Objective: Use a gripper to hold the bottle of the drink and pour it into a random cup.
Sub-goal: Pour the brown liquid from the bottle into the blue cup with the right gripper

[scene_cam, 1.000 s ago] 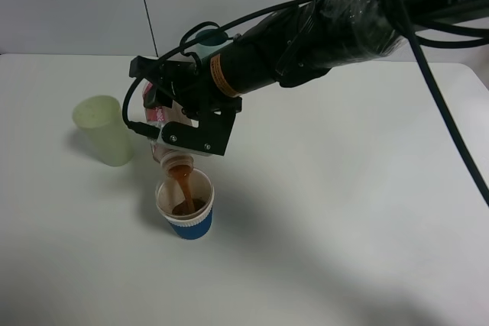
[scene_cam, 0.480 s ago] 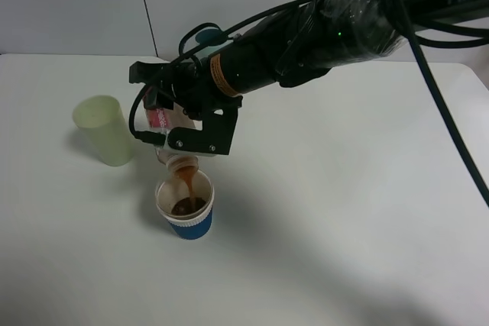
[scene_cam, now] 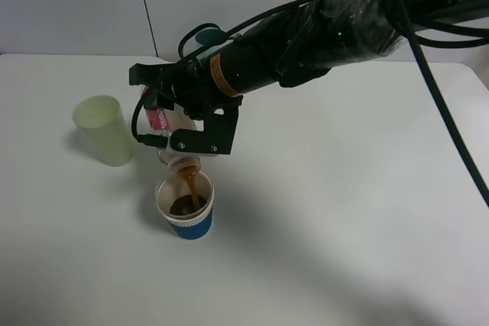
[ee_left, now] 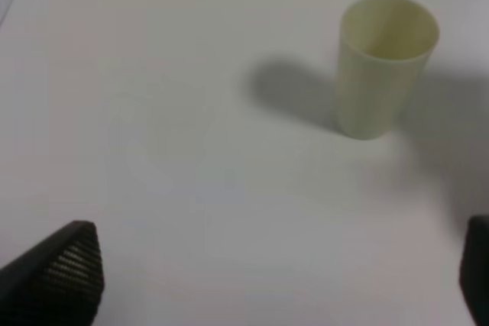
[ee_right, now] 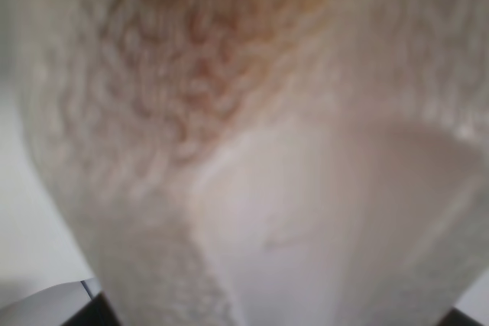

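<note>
Right fingers [scene_cam: 203, 137] clench bottle [scene_cam: 182, 163] over cup [scene_cam: 188, 224]; green cup [scene_cam: 107, 132] beside; teal cup [scene_cam: 208, 36] perhaps behind.

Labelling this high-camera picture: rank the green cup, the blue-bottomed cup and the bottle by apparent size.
1. green cup and blue-bottomed cup: look about alike, not ranked.
2. bottle: smallest showing, but the gripper hides most of it.

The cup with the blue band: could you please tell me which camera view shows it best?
The exterior high view: the cup stands whole there, with the drink streaming in from the tilted bottle. The left wrist view shows the pale-green cup instead, and the right wrist view only a blurred close-up of the bottle.
</note>
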